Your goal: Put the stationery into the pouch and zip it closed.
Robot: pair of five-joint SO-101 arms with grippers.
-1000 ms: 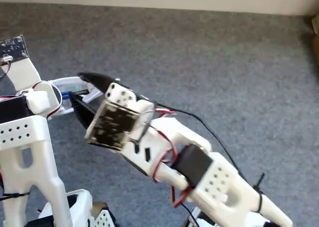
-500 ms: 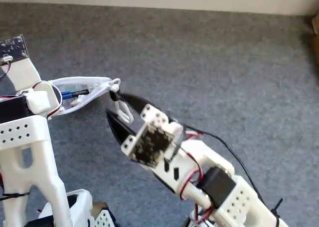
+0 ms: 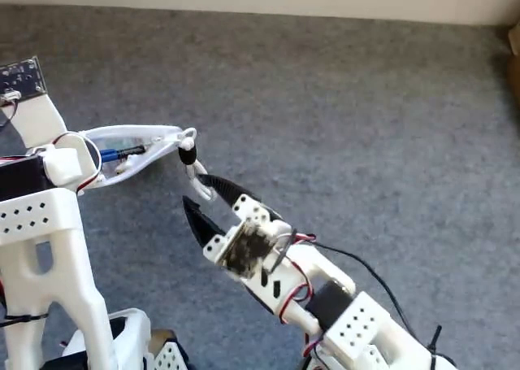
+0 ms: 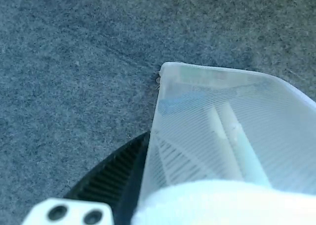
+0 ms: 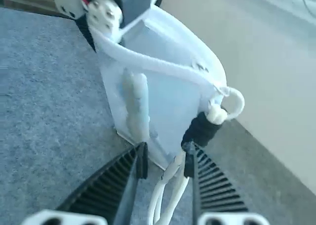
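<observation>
On the grey carpeted table (image 3: 366, 102), the left gripper (image 4: 141, 160) clamps the pouch (image 3: 134, 146), and the right gripper (image 5: 165, 159), empty jaws parted around the zip cord (image 3: 195, 175), may tug the pouch loose.

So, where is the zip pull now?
High view, left of centre: the zip pull hangs off the pouch, its cord inside the open right gripper.
</observation>
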